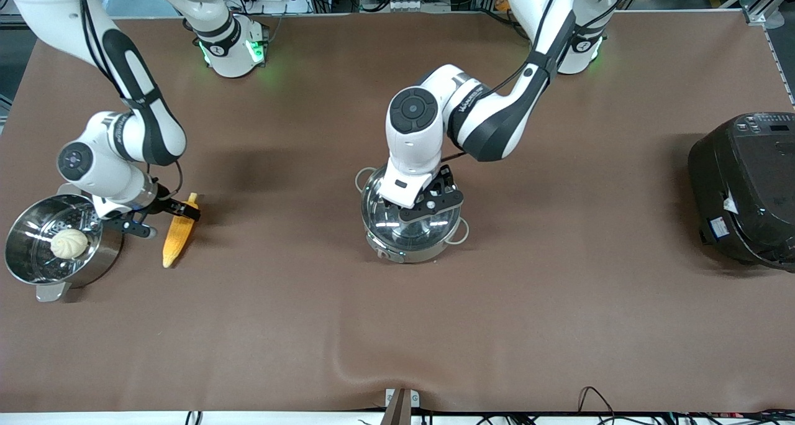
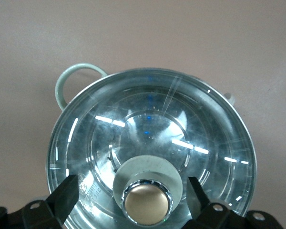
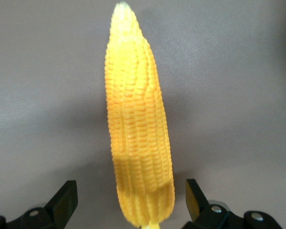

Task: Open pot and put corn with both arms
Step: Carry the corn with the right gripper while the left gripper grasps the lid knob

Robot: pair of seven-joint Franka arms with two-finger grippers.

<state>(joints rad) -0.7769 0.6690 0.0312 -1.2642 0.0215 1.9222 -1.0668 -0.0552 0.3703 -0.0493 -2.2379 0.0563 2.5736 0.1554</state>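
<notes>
The shallow steel pot (image 1: 404,254) stands mid-table with its glass lid (image 1: 413,231) on. My left gripper (image 1: 428,202) hovers over the lid, open. In the left wrist view the copper-coloured knob (image 2: 148,202) sits between the spread fingers (image 2: 66,195) of my left gripper (image 2: 131,186), touching neither. The yellow corn (image 1: 179,233) lies on the table toward the right arm's end. My right gripper (image 1: 161,220) is open over its thick end. In the right wrist view the corn (image 3: 138,129) lies between the fingers (image 3: 194,193) of my right gripper (image 3: 129,192), with gaps on both sides.
A steel steamer pot (image 1: 102,260) holding a white bun (image 1: 68,243) stands beside the corn, at the table's right-arm end. A big black rice cooker (image 1: 745,189) stands at the left arm's end. The pot's wire loop handle (image 2: 69,81) shows in the left wrist view.
</notes>
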